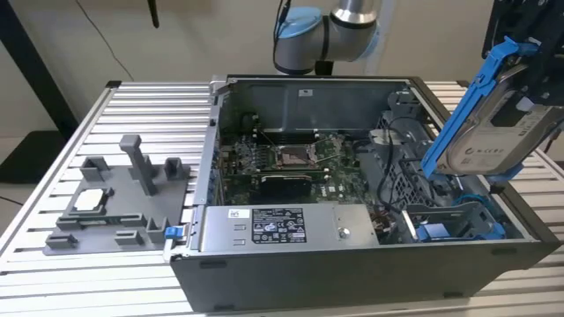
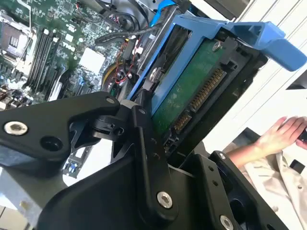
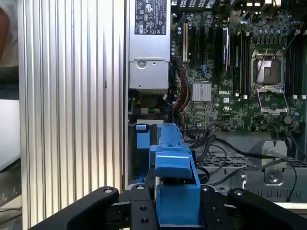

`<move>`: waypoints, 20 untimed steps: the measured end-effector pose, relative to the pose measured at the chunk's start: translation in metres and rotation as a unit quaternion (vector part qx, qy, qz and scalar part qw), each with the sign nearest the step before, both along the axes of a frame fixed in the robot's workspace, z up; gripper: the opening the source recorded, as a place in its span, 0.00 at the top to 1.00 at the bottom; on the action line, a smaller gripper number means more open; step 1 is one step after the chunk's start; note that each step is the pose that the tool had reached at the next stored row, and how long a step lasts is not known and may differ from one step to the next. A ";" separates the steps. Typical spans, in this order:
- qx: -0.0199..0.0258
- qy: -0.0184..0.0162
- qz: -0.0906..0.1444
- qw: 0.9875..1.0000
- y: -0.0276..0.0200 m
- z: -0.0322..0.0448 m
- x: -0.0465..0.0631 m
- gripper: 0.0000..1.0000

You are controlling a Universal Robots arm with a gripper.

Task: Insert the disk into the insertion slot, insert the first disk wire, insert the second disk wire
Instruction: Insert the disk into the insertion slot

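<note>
Grey plastic fixtures are seen at nine o'clock of the exterior view, set on the slatted table. At the centre the case is laid with its open side up. The motherboard is exposed at twelve o'clock of its interior and the power supply at six o'clock. The slot is found at five o'clock of that view, in the case's near corner. Its blue rails are visible and nothing is seated in it. Loose black cables are draped between the motherboard and the slot, and none can be seen plugged into a drive.

At three o'clock the disk is held in the air, steeply tilted with its label turned toward the camera, above the slot and apart from it. It is clamped across its blue frame by the gripper, whose fingers are closed narrowly on either side of the frame, as both wrist views show. The drive's connector is turned toward the second wrist camera. A person's hand is also caught in the second wrist view, outside the case.

The task is judged to be in its first step: the disk is in hand but not yet entered into the slot, and both wires are left to be inserted.
</note>
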State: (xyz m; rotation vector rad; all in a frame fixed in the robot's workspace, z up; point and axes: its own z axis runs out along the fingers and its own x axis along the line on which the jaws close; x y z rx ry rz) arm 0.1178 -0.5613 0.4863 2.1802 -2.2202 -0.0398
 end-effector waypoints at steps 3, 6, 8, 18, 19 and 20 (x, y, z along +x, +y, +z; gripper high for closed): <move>0.000 -0.001 0.000 1.000 0.0000 -0.0024 0.000 1.00; 0.000 -0.002 0.000 1.000 0.0000 -0.0053 0.000 1.00; 0.000 -0.002 0.000 1.000 0.0000 -0.0070 0.000 1.00; 0.000 -0.002 0.000 1.000 0.0000 -0.0078 0.000 1.00; 0.000 -0.002 0.000 1.000 0.0000 -0.0081 0.000 1.00; 0.000 -0.002 0.000 1.000 0.0000 -0.0085 0.000 1.00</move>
